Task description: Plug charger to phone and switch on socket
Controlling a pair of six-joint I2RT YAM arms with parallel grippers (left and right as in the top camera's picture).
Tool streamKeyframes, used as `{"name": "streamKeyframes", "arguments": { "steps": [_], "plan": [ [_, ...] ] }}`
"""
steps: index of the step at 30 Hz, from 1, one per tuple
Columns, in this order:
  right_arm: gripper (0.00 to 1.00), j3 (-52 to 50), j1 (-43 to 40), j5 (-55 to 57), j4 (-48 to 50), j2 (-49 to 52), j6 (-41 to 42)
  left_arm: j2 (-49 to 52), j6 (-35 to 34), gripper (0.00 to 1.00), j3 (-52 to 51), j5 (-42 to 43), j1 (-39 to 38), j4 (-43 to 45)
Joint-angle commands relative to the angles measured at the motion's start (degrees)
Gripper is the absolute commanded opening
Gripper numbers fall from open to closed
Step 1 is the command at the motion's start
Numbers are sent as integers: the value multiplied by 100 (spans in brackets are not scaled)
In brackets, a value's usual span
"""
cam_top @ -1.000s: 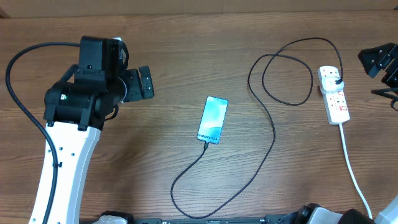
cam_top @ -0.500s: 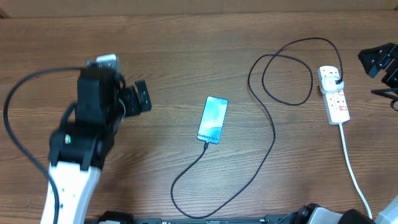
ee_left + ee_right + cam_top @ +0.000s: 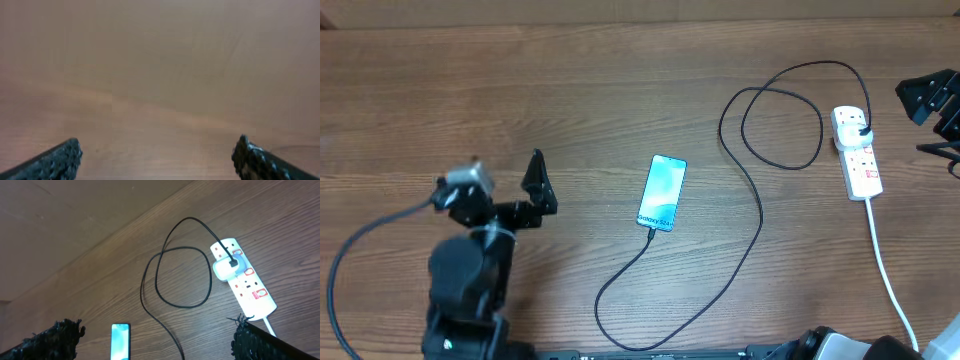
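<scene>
Overhead view. The phone (image 3: 661,192) lay flat on the wooden table (image 3: 620,80) near the centre of the frame, lit screen up. Its long axis ran nearly top to bottom, the upper end leaning slightly right. The connector (image 3: 648,229) of the charger cable (image 3: 757,215) met the phone's lower short edge and appeared seated, though it was too small to confirm. The cable swept toward the bottom edge, rose through the right half and looped in the upper right. It ended at the plug head (image 3: 860,127), set in the middle outlet of the power strip (image 3: 860,160). The strip lay at the right of the frame, long axis top to bottom, its white cord (image 3: 885,270) trailing toward the lower right corner.

The left gripper (image 3: 542,188), left of centre, had its jaws spread and empty; the left wrist view showed only bare table between the fingertips. It was well apart from the strip, with the phone between them. The right gripper (image 3: 932,108), at the upper right edge, was also spread wide and empty, near the strip's upper end and to its right.

Right wrist view. The red-marked switches (image 3: 256,294) faced up; whether any was on could not be told. The step left was judged to be pressing the switch by the occupied outlet. The right arm was the nearer, with the target to its left and slightly below.
</scene>
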Motion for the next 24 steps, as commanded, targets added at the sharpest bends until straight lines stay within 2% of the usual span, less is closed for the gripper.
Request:
{"name": "streamKeyframes", "arguments": {
  "steps": [1, 4, 7, 15, 19, 24],
  "plan": [
    [100, 44, 4, 0, 7, -4, -24, -866, 96, 100, -925, -76, 0, 800],
    [100, 44, 4, -2, 7, -4, -24, -1526, 96, 100, -1593, -76, 28, 1510],
    [100, 44, 4, 0, 7, -4, -24, -2050, 94, 100, -2083, -70, 114, 1797],
    [100, 44, 4, -2, 7, -4, -24, -3051, 87, 100, -3119, 170, 503, 1773],
    [100, 44, 4, -2, 7, -4, -24, -3082, 144, 100, -3095, 229, 592, 1495],
    [100, 44, 4, -2, 7, -4, -24, -3082, 623, 100, -3095, 234, 601, 1078]
  ]
}}
